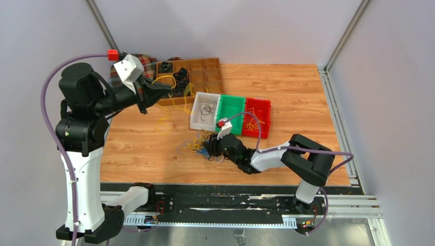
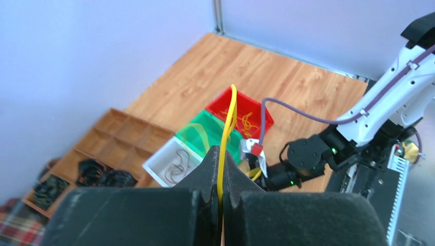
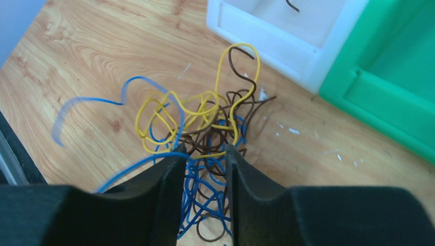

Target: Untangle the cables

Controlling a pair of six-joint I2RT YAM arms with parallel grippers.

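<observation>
A tangle of thin yellow, blue and brown cables [image 3: 205, 123] lies on the wooden table in front of the white bin; it also shows in the top view [image 1: 197, 146]. My right gripper [image 3: 205, 154] is low over the tangle, its jaws open with blue strands between them; it shows in the top view [image 1: 209, 146] too. My left gripper [image 2: 222, 154] is raised at the back left, shut on one yellow cable [image 2: 229, 120]. In the top view the left gripper [image 1: 166, 88] holds the yellow cable [image 1: 163, 78], which loops and hangs toward the table.
White bin [image 1: 195, 120] with a dark cable, green bin [image 1: 231, 100] and red bin [image 1: 264, 105] with yellow cables stand in a row mid-table. A wooden compartment tray [image 1: 208, 72] with black coiled bundles sits at the back left, beside a plaid cloth [image 1: 147, 62].
</observation>
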